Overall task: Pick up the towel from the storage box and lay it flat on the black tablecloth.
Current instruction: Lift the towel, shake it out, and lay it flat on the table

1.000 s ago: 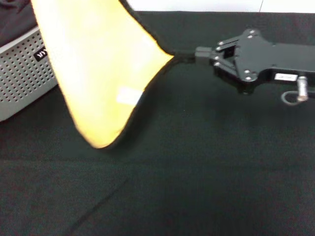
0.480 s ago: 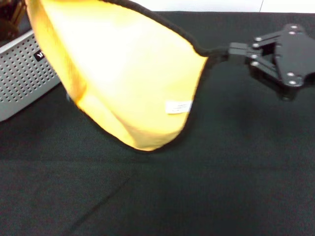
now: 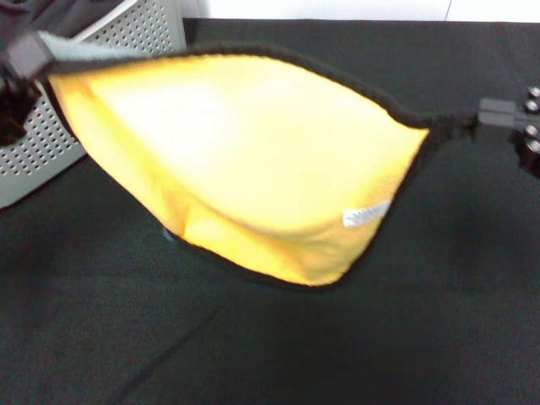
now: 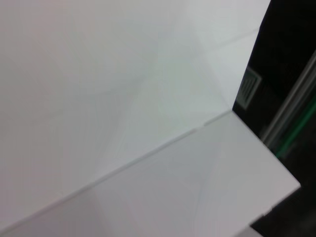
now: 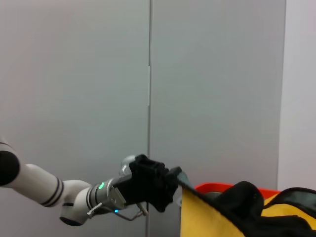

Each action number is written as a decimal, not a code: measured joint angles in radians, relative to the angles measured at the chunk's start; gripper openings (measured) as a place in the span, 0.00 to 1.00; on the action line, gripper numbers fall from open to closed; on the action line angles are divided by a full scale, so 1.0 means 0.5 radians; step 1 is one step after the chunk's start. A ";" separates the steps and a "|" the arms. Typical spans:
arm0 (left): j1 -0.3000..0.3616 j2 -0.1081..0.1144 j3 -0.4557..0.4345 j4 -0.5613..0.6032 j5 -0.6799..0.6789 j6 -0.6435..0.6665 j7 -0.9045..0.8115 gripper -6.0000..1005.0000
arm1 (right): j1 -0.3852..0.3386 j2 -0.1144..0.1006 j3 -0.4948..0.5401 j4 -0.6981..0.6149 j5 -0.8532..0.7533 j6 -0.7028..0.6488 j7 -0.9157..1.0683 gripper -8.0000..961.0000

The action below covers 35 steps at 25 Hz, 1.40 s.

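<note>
Towel (image 3: pixel 245 160): held stretched in the air between the left gripper (image 3: pixel 21 67) and right gripper (image 3: pixel 498 118), each clenched on an upper corner, beside the box (image 3: pixel 101 67) and above the black tablecloth (image 3: pixel 337 346). Step in hand: spreading. Next move likely calls for lowering both corners evenly, so the sagging lower edge lands flat.

Right gripper (image 3: pixel 494 114) showing as matte black block with squared finger tip, small silver screw heads dotting body just behind tip. Left gripper (image 5: pixel 170 185) appearing in right wrist view as chunky black angular housing. Behind it, wrist section (image 5: pixel 101 195) looking silver-grey, small green and blue lights glowing on it, thin silver wire loop hanging just beneath. Farther back, left arm (image 5: pixel 34 180) showing white rounded segments with black bands at joints and black round cap at far end.
</note>
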 joint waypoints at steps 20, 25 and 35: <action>0.180 -0.079 0.068 -0.029 0.141 0.150 0.027 0.05 | -0.412 -0.008 0.100 -0.410 0.160 0.115 0.076 0.02; 0.155 -0.117 0.066 -0.017 0.105 0.150 0.026 0.05 | -0.411 -0.003 0.161 -0.382 0.187 0.102 0.075 0.02; 0.110 -0.140 0.110 -0.016 -0.054 0.150 -0.002 0.05 | -0.380 -0.002 0.239 -0.324 0.261 0.111 0.066 0.02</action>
